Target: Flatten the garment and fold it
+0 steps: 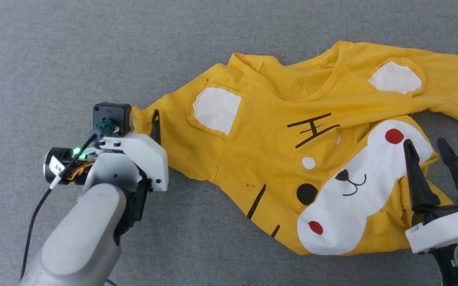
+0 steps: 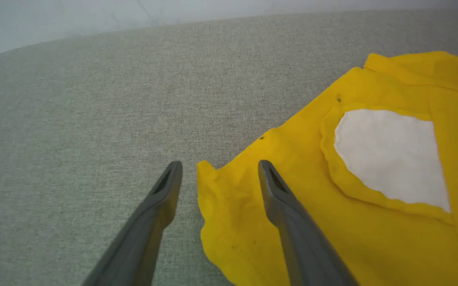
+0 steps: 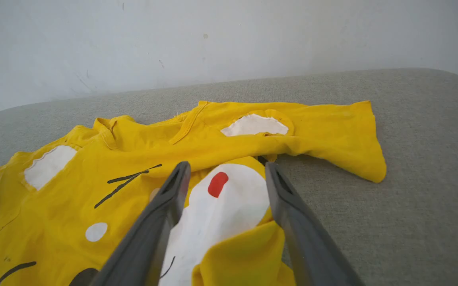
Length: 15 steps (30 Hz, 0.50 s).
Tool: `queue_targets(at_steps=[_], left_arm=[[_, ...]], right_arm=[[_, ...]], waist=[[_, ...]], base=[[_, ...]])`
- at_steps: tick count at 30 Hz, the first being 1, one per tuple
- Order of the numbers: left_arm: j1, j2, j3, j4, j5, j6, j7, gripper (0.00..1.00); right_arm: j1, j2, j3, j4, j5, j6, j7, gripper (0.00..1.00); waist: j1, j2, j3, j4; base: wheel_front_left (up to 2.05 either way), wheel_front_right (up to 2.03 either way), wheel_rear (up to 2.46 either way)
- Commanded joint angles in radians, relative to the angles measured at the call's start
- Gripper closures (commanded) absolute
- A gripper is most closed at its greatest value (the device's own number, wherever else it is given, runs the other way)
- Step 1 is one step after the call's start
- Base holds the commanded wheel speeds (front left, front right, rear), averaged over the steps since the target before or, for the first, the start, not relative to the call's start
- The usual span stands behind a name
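1. Grey fabric-covered counter (image 1: 94,47): the head view shows wide bare room to the left. The wrist views add its rounded far edge against a pale wall (image 3: 213,39).
2. Yellow tiger-face garment (image 1: 261,159): lies crumpled right of centre. The head view cuts off its far sleeve, and the right wrist view shows that sleeve whole.
3. Right tool (image 1: 425,143): fingers spread wide, holding nothing, over the white muzzle.
4. Left tool (image 2: 220,167): fingers wide apart, astride the near sleeve's tip.

A "3" can be read on the white tag on the left tool's cable.
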Motion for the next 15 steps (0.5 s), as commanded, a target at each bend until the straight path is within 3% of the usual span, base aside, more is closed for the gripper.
queue_targets(at_steps=[1, 4, 7, 8, 9, 10, 11, 12, 15], left_arm=[[0.018, 0.011, -0.002, -0.005, 0.004, 0.010, 0.011, 0.00], [0.034, 0.030, -0.004, -0.028, 0.001, 0.029, 0.069, 0.00], [0.052, 0.042, -0.010, -0.047, -0.026, 0.018, 0.123, 0.00], [0.057, 0.043, -0.009, -0.058, -0.034, 0.016, 0.131, 0.08], [0.061, 0.042, -0.007, -0.068, -0.044, 0.013, 0.135, 0.26], [0.065, 0.041, -0.006, -0.076, -0.053, 0.008, 0.137, 0.60], [0.068, 0.038, -0.004, -0.081, -0.062, 0.003, 0.135, 0.83], [0.072, 0.034, -0.004, -0.084, -0.074, -0.005, 0.135, 1.00], [0.080, 0.025, -0.001, -0.080, -0.100, -0.024, 0.128, 1.00]], right_arm=[[0.003, 0.002, -0.001, -0.003, 0.000, -0.001, 0.002, 0.00], [0.002, 0.002, 0.000, -0.001, 0.001, -0.001, 0.000, 0.00], [0.000, 0.002, 0.002, 0.002, 0.002, -0.001, -0.002, 0.00], [0.000, 0.002, 0.002, 0.003, 0.002, -0.001, -0.003, 0.00], [-0.001, 0.002, 0.002, 0.004, 0.002, -0.001, -0.003, 0.00], [-0.002, 0.002, 0.002, 0.005, 0.002, -0.001, -0.004, 0.00], [-0.002, 0.002, 0.002, 0.007, 0.002, -0.001, -0.004, 0.00], [-0.003, 0.002, 0.002, 0.008, 0.002, -0.001, -0.004, 0.00], [-0.005, 0.002, 0.003, 0.011, 0.002, -0.001, -0.004, 0.00]], waist=[[0.0000, -0.0001, 0.003, -0.002], [0.0000, -0.0001, 0.009, -0.005], [0.0000, -0.0001, 0.013, -0.008], [0.0000, -0.0001, 0.014, -0.008], [0.0000, -0.0001, 0.015, -0.008], [0.0000, -0.0001, 0.016, -0.009], [0.0000, -0.0001, 0.017, -0.009], [0.0000, -0.0001, 0.018, -0.009], [0.0000, -0.0001, 0.018, -0.009]], base=[[0.00, 0.00, 0.00], [0.00, 0.00, 0.00], [0.00, 0.00, 0.00], [0.00, 0.00, 0.00], [0.00, 0.00, 0.00], [0.00, 0.00, 0.00], [0.00, 0.00, 0.00], [0.00, 0.00, 0.00], [0.00, 0.00, 0.00]])
